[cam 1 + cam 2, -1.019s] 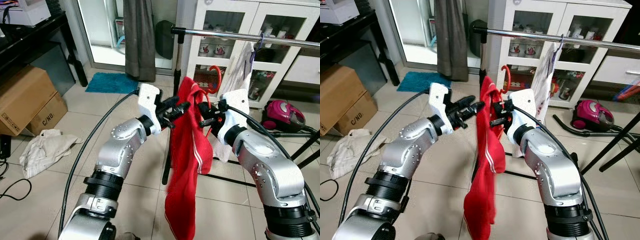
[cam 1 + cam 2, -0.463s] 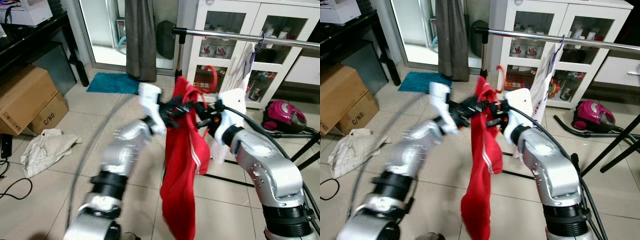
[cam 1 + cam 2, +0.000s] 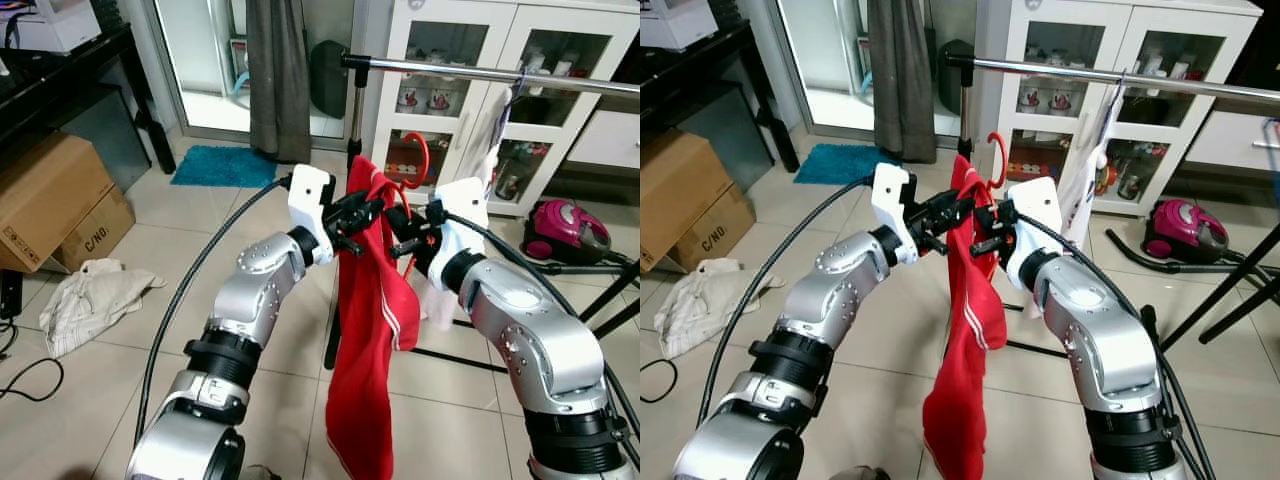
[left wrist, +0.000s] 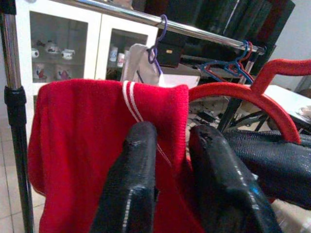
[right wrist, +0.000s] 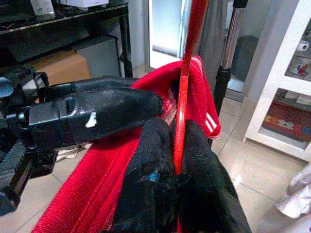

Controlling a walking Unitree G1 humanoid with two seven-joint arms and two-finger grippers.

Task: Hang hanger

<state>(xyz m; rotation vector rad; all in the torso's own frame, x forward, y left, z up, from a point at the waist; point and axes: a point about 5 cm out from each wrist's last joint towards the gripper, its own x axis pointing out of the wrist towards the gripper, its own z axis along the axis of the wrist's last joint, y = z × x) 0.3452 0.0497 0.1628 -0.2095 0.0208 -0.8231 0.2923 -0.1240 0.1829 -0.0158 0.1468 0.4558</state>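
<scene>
- Since a second ago, held the red hanger [image 3: 412, 150] and red garment [image 3: 368, 300] below the rail [image 3: 480, 72].
- Right gripper [image 5: 177, 145] fingers pinching hanger; left gripper [image 4: 167, 160] fingers pinching garment.
- Garment-adjusting step; next needs hook raised over rail.

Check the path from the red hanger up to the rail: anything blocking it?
Nothing visible does. The red hanger sits below the rail, with open rail left of the white garment. The right claw holds it, and the left claw holds the red garment.

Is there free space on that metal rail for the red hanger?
Yes: the rail is bare from its end post to the white garment. Below it is crowded, with the right claw holding the red hanger and the left claw the red garment.
</scene>
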